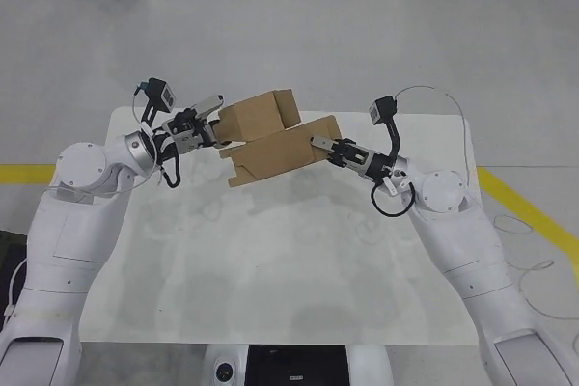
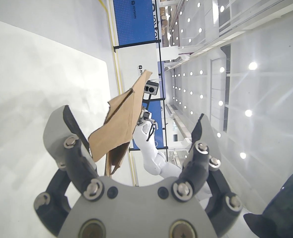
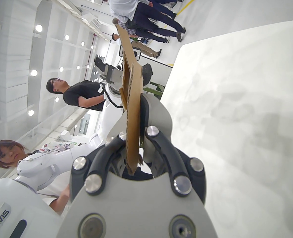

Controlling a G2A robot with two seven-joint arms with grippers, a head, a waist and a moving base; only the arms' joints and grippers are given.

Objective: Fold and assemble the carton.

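A white rectangular table (image 1: 270,289) stands on a pale grey floor (image 1: 68,58) marked with yellow painted stripes (image 1: 14,174) left and right; round ceiling lights (image 2: 252,65) overhead.

The white tabletop (image 1: 289,280) has round corners and faint grey smudges spread across its middle part.

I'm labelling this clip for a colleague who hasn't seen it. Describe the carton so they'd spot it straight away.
Look to the far edge of the white table, where the two arms meet. Between them is the carton, pinched at one edge by the right claw, the left claw open at its other end. It is the only brown cardboard thing, half folded with loose flaps.
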